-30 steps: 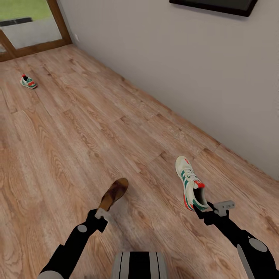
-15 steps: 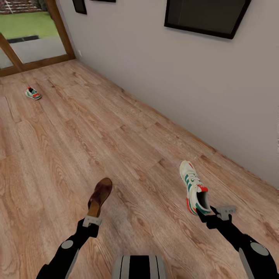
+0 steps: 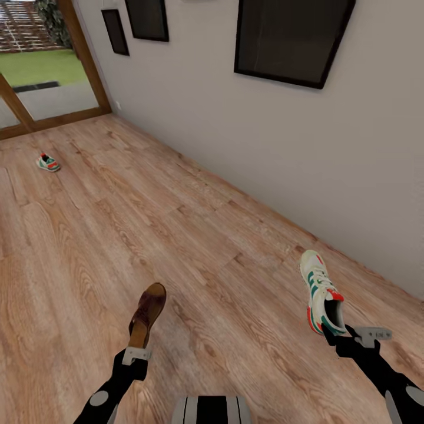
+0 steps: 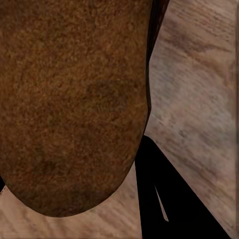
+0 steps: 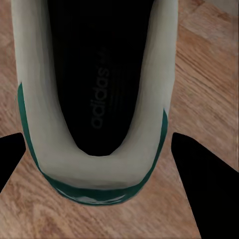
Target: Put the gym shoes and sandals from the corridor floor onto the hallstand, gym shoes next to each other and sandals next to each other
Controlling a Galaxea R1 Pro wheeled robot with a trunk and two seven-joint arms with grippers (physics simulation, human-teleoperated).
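The corridor floor (image 3: 147, 224) of wood-grain planks runs beside a grey wall (image 3: 247, 135) hung with dark frames (image 3: 291, 38), toward a glazed door (image 3: 41, 70). No shoe rack is in sight, so the robot is probably in transit with both hands loaded. The right gripper (image 3: 347, 340) is clamped on the heel of a gym shoe (image 3: 323, 292), toe pointing ahead and held clear of the planks. The left gripper (image 3: 136, 354) pinches one sandal (image 3: 147, 314) by its heel end, likewise carried forward. A second gym shoe (image 3: 47, 162) lies far off near the door, awaiting a later trip.
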